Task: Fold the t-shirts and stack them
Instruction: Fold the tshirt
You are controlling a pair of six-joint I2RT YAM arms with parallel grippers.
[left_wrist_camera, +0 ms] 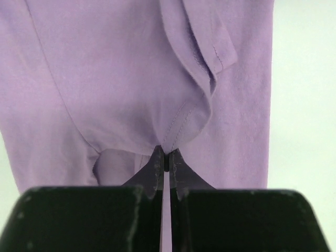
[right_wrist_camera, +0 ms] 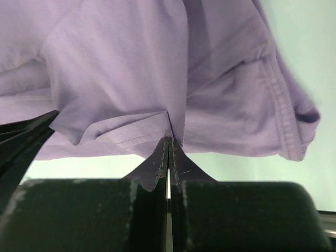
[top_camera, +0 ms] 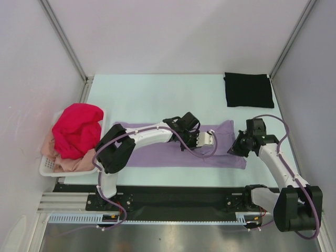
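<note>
Hems of the lavender t-shirt (left_wrist_camera: 121,79) sit clenched in left pincer (left_wrist_camera: 165,156) and right pincer (right_wrist_camera: 169,142); these seemingly thin bites could slip mid-fold.

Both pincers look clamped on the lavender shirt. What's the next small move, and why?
Probably draw both a little toward the back, lay the cloth down and let go. The left pincer and right pincer are each shut on the lavender shirt, which lies in a long strip on the table; its right end stays down while only the held flap is laid over the shirt.
</note>
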